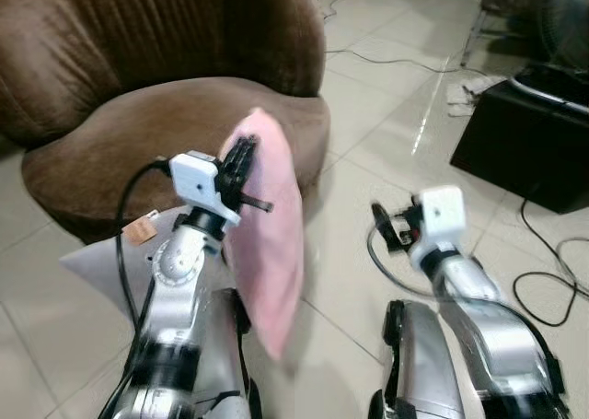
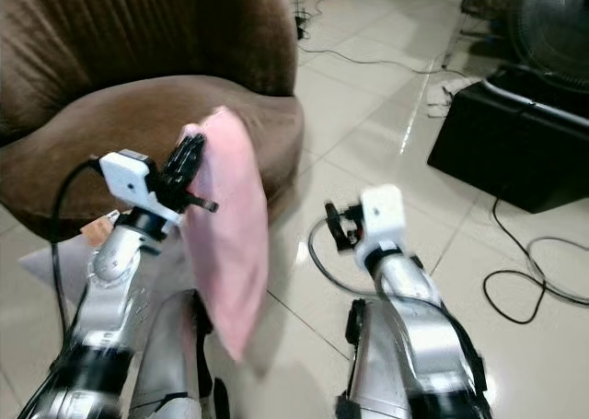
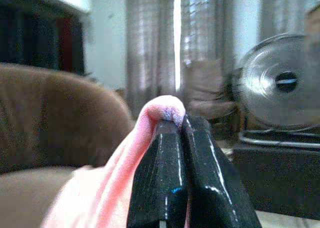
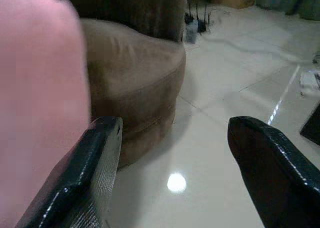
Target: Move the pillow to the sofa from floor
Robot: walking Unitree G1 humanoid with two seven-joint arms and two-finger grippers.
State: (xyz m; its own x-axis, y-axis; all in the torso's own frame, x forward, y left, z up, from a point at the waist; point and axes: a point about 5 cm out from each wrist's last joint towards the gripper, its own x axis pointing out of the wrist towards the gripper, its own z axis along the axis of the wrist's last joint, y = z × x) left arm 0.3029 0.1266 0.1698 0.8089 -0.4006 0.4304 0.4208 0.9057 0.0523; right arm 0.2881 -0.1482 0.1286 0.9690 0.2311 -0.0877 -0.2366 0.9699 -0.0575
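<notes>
The left hand (image 1: 241, 161) is clenched on the top edge of the pink pillow (image 1: 270, 253), so the pillow hangs clear of the floor (image 1: 368, 161), just before the front edge of the brown sofa (image 1: 138, 133), probably ready to swing onto the seat. The right hand (image 4: 172, 158) waits beside it, released and empty.

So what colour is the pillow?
Pink; the pillow shows best in the left eye view.
</notes>
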